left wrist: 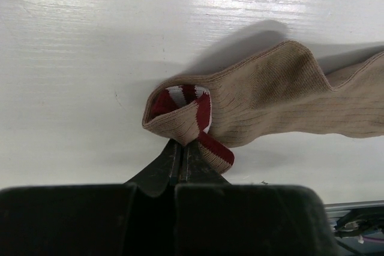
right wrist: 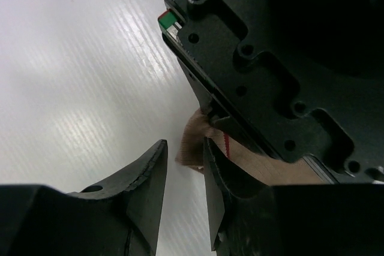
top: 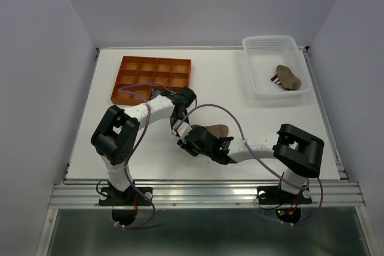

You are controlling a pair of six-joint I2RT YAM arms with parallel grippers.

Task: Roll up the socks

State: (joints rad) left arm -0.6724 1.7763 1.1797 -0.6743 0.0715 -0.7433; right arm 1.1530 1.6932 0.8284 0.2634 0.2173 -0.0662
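Sock cuff [left wrist: 180, 109] is sitting pinched in left jaws, right jaws are hanging spread alongside — shallow bite risking slip-out during roll.

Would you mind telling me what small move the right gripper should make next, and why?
Probably ease the right gripper forward and close on the tan ribbed fabric sock. Its jaws stand apart with the sock's edge just ahead, while the left gripper is shut on the red-and-white striped cuff, holding it steady.

We've got the tray [top: 156, 59] far left, the basket [top: 270, 41] far right with one sock [top: 289, 78] in it, and a second sock [top: 216, 130] on the table [top: 228, 88], middle, nearer us.
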